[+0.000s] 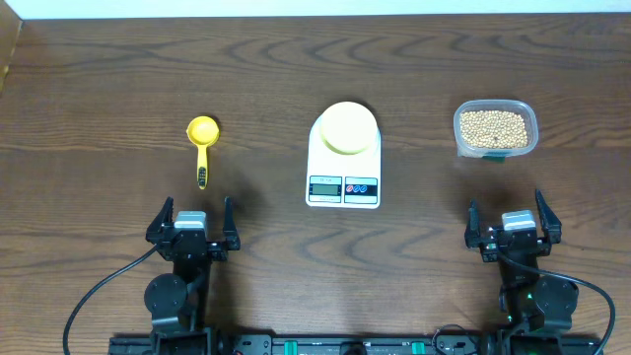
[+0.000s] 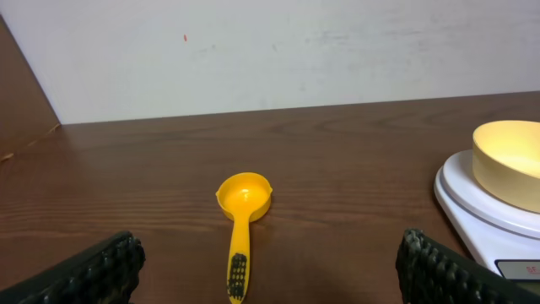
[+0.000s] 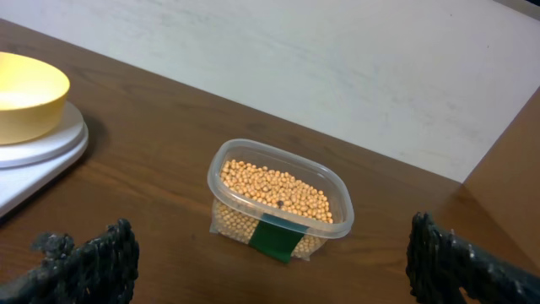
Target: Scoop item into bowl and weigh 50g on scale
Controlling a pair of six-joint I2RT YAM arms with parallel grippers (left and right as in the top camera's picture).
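Two grippers: left gripper point(image 1: 194, 210) and right gripper point(image 1: 506, 205), both w/ jaws spread wide and holding nothing, well apart at the near edge of the table point(image 1: 99, 89).

One yellow scoop point(image 1: 202, 138) lies flat straight ahead of the left gripper, handle toward it, in full view between its fingers.

One white scale point(image 1: 330, 170) sits ahead and to the right of the left gripper, ahead-left of the right one. Display too small to read.

One pale-yellow bowl point(image 1: 346, 127) is on the scale's far end, inside plain yellow.

One clear tub point(image 1: 533, 128) is straight ahead of the right gripper, approx. full of beans point(image 1: 493, 126), too many to count, w/ a green label point(image 3: 274, 239) on its near wall.
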